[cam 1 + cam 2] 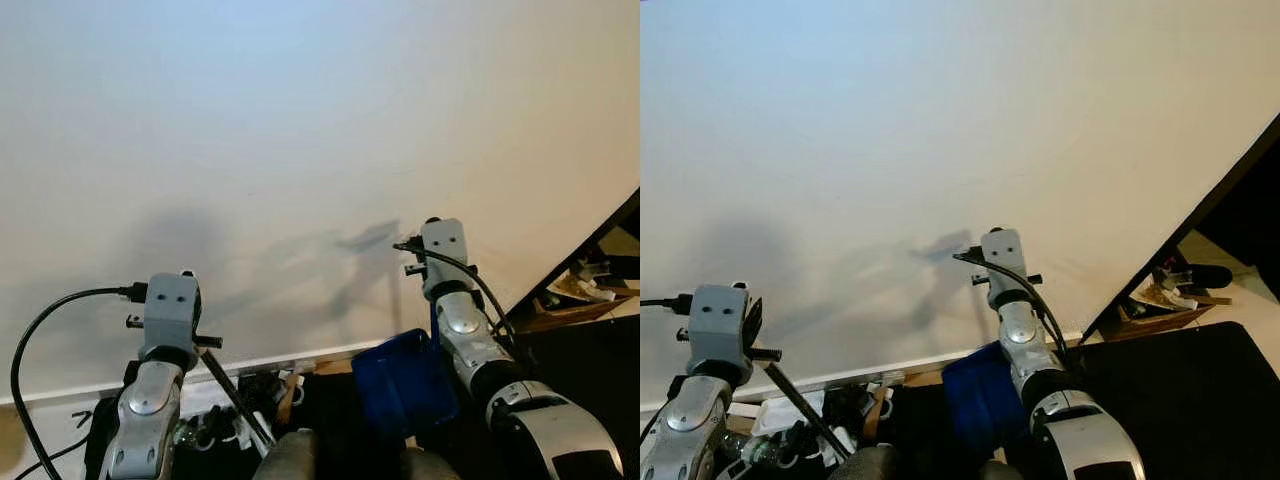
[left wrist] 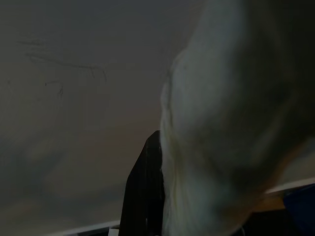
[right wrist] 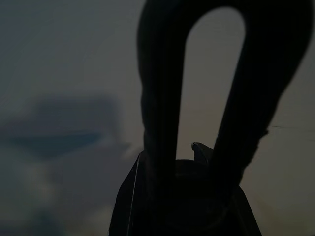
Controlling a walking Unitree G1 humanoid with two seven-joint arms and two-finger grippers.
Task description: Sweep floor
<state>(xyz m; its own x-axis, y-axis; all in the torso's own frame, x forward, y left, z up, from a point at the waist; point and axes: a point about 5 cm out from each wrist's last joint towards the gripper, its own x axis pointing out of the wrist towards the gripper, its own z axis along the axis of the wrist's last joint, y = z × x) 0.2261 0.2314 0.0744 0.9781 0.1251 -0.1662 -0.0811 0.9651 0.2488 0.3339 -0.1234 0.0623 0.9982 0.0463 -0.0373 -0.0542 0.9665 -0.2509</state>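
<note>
Low between the arms, a blue dustpan (image 1: 403, 382) hangs beside the right arm (image 1: 462, 330), its long axis roughly upright. Left gripper (image 2: 147, 191) fingers press a pale rounded handle (image 2: 221, 123); a thin dark rod (image 1: 235, 400) slants down from that wrist. Right gripper (image 3: 187, 172) grips a dark loop (image 3: 197, 88). Beyond stands a white wall (image 1: 300, 130).

White wall (image 1: 300, 150); blue dustpan (image 1: 400, 385); 2 silver arms (image 1: 150, 400); black mat (image 1: 1180, 390).
</note>
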